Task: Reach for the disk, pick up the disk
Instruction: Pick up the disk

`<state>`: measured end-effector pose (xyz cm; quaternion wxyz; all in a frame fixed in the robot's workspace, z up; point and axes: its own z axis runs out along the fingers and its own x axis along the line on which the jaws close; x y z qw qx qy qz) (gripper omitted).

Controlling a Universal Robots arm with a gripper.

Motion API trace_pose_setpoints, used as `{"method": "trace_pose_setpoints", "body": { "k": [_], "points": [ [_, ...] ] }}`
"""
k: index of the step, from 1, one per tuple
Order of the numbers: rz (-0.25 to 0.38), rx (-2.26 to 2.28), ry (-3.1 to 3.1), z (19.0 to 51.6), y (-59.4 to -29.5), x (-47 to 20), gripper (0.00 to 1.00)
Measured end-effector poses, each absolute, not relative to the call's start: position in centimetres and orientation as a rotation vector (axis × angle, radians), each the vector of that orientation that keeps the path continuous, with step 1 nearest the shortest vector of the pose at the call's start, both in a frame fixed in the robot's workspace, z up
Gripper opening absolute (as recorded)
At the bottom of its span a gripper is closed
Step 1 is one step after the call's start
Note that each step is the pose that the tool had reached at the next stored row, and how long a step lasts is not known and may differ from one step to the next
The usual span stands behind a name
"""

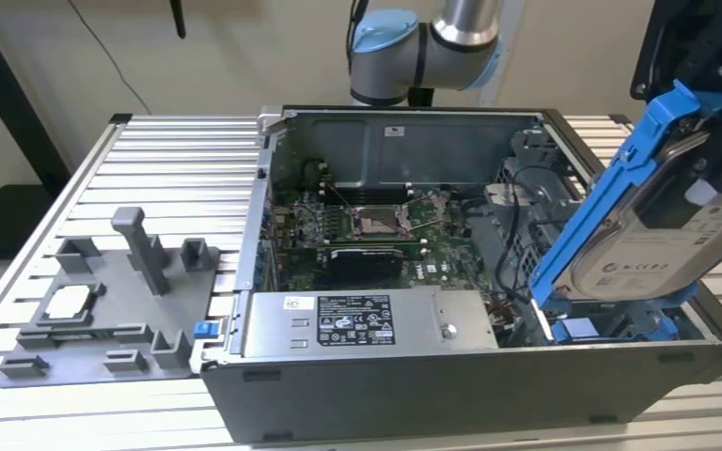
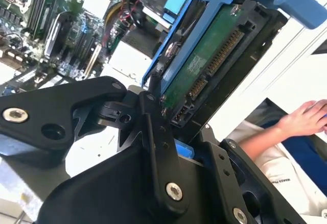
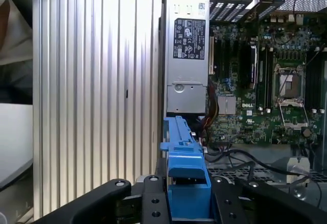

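The disk [image 1: 668, 240] is a silver-grey drive with a white label in a bright blue carrier. It hangs tilted above the open computer case [image 1: 462, 376], at the exterior view's right. My black gripper [image 1: 718, 132] is shut on its upper end. In the second wrist view the disk [image 2: 204, 60] shows its green circuit side and connector, and the gripper [image 2: 176, 124] clamps its near edge. In the first wrist view the blue carrier [image 3: 185, 163] sits edge-on between the gripper [image 3: 188, 198] fingers.
Inside the case lie the motherboard [image 1: 361, 225] and a long grey metal box [image 1: 361, 324] with a label. A grey fixture [image 1: 98, 310] holding a small square chip stands on the slatted table [image 1: 173, 160]. A person's hand [image 2: 304, 117] is beside the table.
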<state>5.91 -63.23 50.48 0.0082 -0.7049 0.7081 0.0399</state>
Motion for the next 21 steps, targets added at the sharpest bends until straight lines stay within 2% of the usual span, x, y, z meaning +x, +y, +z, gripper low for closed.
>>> {"method": "trace_pose_setpoints", "body": {
  "k": [11, 21],
  "points": [
    [0.126, -2.202, 2.212, 50.3, -66.3, 5.9, 0.0],
    [0.122, -2.201, 2.21, 48.9, -63.0, 6.9, 0.0]
  ]
}}
